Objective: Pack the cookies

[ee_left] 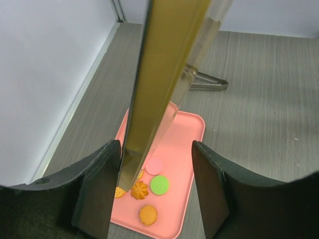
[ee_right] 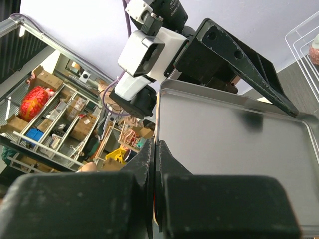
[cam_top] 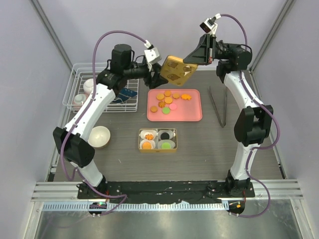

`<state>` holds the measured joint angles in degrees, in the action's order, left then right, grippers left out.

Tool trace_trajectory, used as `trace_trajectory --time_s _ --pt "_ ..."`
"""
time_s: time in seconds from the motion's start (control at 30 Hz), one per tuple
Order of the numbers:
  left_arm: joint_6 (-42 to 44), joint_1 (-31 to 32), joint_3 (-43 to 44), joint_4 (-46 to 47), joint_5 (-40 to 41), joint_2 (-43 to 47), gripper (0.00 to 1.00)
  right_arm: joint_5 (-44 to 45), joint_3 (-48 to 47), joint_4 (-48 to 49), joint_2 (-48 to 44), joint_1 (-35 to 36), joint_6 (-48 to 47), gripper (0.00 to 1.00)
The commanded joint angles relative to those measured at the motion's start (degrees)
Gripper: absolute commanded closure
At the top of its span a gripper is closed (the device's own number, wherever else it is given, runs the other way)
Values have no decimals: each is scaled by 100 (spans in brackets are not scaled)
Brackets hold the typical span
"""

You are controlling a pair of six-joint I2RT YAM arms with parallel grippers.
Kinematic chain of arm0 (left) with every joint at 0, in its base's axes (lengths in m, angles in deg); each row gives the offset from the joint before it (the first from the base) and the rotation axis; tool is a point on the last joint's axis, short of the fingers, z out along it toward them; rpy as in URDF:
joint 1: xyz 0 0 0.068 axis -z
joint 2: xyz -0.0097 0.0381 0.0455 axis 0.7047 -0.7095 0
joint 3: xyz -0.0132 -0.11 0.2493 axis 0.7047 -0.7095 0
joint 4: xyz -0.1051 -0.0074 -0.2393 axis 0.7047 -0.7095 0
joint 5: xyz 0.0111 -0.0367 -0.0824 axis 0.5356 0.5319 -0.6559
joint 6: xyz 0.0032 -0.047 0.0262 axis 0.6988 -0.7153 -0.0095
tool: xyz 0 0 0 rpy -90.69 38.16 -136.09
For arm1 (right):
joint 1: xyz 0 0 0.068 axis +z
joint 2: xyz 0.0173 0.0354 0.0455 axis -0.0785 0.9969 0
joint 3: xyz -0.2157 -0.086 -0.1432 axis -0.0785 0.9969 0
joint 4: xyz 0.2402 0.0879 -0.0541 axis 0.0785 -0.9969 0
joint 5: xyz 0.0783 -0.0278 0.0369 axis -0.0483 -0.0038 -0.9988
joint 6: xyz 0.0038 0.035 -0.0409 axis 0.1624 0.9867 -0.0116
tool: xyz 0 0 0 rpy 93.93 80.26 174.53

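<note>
Holding: right hand (ee_right: 155, 160) clenched on gold tin lid (cam_top: 177, 69) edge, aloft; left hand (ee_left: 155, 147) released, fingers astride the lid
Cookies (cam_top: 168, 100): most loose on pink tray (cam_top: 192, 115); four in open tin (cam_top: 138, 140) on bench (cam_top: 214, 147)
Handling: probably light, stiff, brittle; pinch gently across rims

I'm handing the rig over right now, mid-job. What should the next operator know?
Left end effector: open, fingers either side of the gold lid, not clamped.
Right end effector: shut on the lid's rim, holding it in the air near the pink tray's far edge.
Done: four cookies are in the tin: two orange, one black, one green.
To do: loose cookies, mostly orange plus one green and one pink, lie on the tray; lid not yet on.
</note>
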<state>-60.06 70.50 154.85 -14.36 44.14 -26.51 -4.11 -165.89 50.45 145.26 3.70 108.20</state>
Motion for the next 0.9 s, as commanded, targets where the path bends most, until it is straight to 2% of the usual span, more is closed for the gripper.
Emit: trace_trajectory --time_s 0.0,0.2,0.33,0.47,0.57,0.6,0.63,0.87 --pt "-327 15 328 353 -434 -70 40 150 37 765 -87 128 941 99" --pt "-608 41 442 485 -723 -220 58 141 90 818 -104 199 950 99" --pt "-670 50 399 459 -838 -211 78 123 107 932 -87 208 1011 99" --pt "-486 50 372 240 -864 -158 90 44 107 1125 -87 216 1152 99" --pt "-459 41 337 90 -908 -97 92 -78 81 1213 -104 208 1178 85" --pt "-442 41 328 38 -943 -70 92 -114 46 1240 -113 208 1187 65" --pt "-450 50 320 2 -970 -61 92 -192 11 1283 -96 199 1196 56" --pt "-99 50 135 -419 -1040 140 93 -438 -551 1082 45 -20 977 38"
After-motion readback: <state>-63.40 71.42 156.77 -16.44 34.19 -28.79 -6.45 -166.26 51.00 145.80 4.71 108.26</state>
